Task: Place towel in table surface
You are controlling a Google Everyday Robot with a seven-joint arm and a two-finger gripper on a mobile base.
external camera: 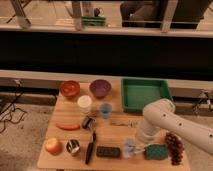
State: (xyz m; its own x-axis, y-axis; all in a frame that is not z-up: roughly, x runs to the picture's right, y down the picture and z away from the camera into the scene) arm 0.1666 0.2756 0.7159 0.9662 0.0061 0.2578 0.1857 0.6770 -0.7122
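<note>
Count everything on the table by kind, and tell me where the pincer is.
Bowls: 2
Tray: 1
Cups: 4 (white, blue, two metal)
Produce: 3 (carrot, apple, grapes)
Towel: 1
Other: 4 (knife, block, fork, clear plastic item)
Total: 15
Pincer: low over the table, just left of the towel.

At the worktop's front, the end effector sits just left of the towel, with grapes to the towel's right.
</note>
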